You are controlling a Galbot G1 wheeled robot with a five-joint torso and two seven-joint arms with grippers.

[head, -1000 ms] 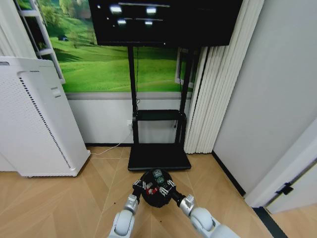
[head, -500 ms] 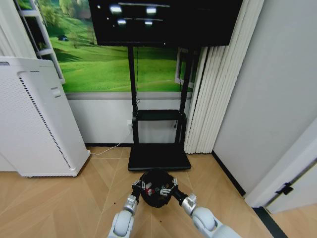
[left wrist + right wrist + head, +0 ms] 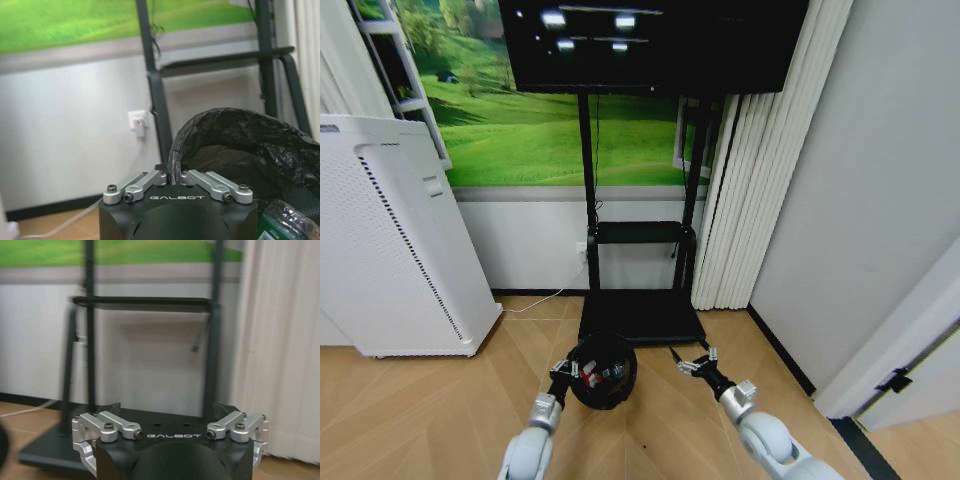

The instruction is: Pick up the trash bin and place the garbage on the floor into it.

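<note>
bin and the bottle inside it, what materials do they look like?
Trash bin, held at its rim by the left pincer: apparently dark wire mesh, going by the fine grid wall, lined with a crinkly, glossy black plastic bag. Bottle: likely thin clear plastic, dented and shiny, with a green label.

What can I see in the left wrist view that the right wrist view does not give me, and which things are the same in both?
Only the left wrist view gives the trash bin close up, with its black liner, the left gripper shut on its rim, a green bottle inside it, and a wall socket.

Only the right wrist view gives the right gripper, open and holding nothing.

Both give the black TV stand, the white wall under the green picture, the white curtain, and the wooden floor.
</note>
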